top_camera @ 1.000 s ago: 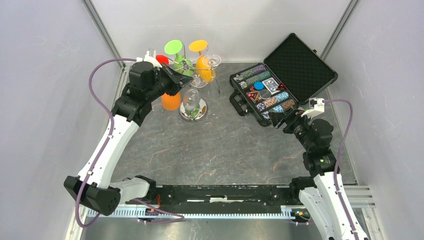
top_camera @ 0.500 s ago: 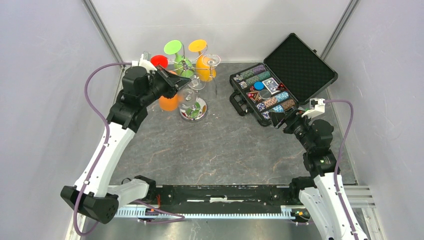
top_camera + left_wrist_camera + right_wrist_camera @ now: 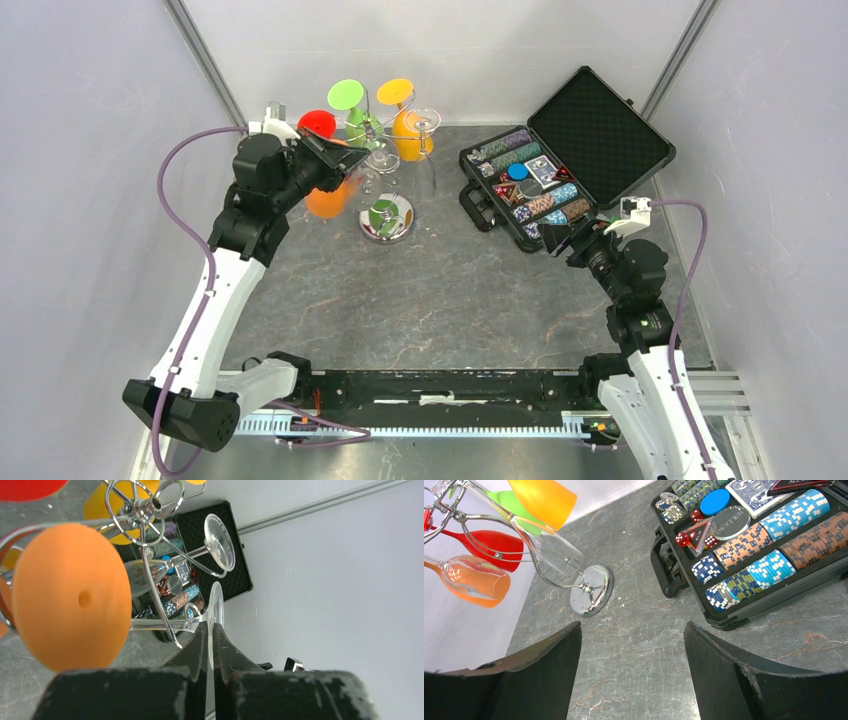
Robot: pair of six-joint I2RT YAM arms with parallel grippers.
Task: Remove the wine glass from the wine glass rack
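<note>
Nearest me, by the right edge of the grey, marble-veined table (image 3: 430, 300), my right gripper (image 3: 631, 630) hangs with its black jaws spread wide and nothing between them. Farther out, toward the far left corner, my left gripper (image 3: 210, 626) has its jaws pinched almost together on the thin round foot of the clear wine glass (image 3: 216, 602). Its slender stem, the long axis, runs crosswise to my fingers, foot at my jaws and bowl toward the chrome wine glass rack (image 3: 388, 218). Whether the glass is hooked in the rack's wire scrolls I cannot tell. Just beside it hangs a matte orange glass (image 3: 325, 200). Beyond that hang a red glass (image 3: 499, 542) and a green glass (image 3: 347, 94). At the far right corner sits an open black case (image 3: 600, 125) of poker chips.
</note>
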